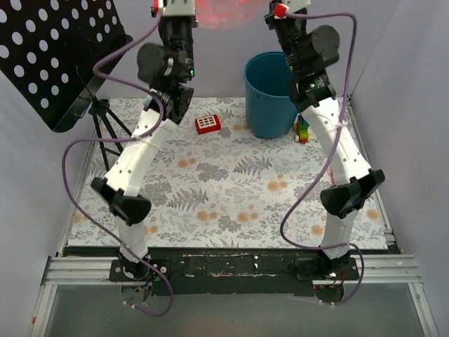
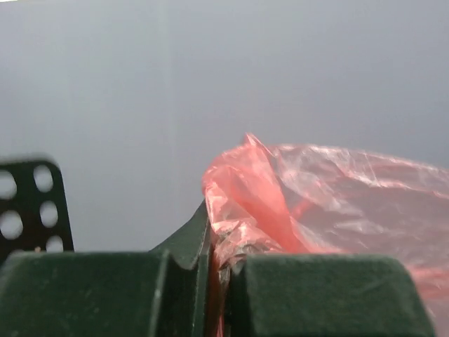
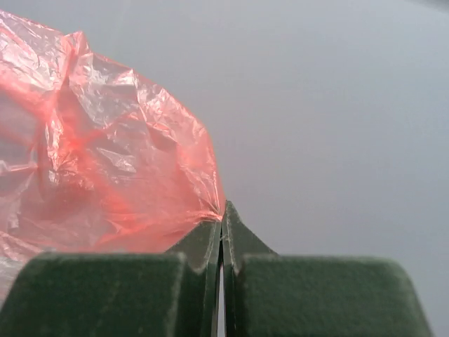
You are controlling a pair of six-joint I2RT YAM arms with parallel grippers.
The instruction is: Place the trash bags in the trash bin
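A crinkly red-pink trash bag (image 1: 221,12) hangs stretched between my two raised arms at the top edge of the top view, above and to the left of the teal-blue trash bin (image 1: 270,95). My left gripper (image 2: 219,261) is shut on a bunched edge of the trash bag (image 2: 330,203), with film caught between the pads. Facing it, my right gripper (image 3: 222,223) is shut too, pinching a corner of the trash bag (image 3: 105,161) at its fingertips. The bin stands upright on the floral mat and shows nothing inside. Both fingertips are cut off in the top view.
A small red block with a white grid (image 1: 208,124) lies left of the bin. Coloured toy bricks (image 1: 302,130) sit at the bin's right foot. A black perforated panel on a tripod (image 1: 56,56) leans over the table's left side. Grey walls close in the sides.
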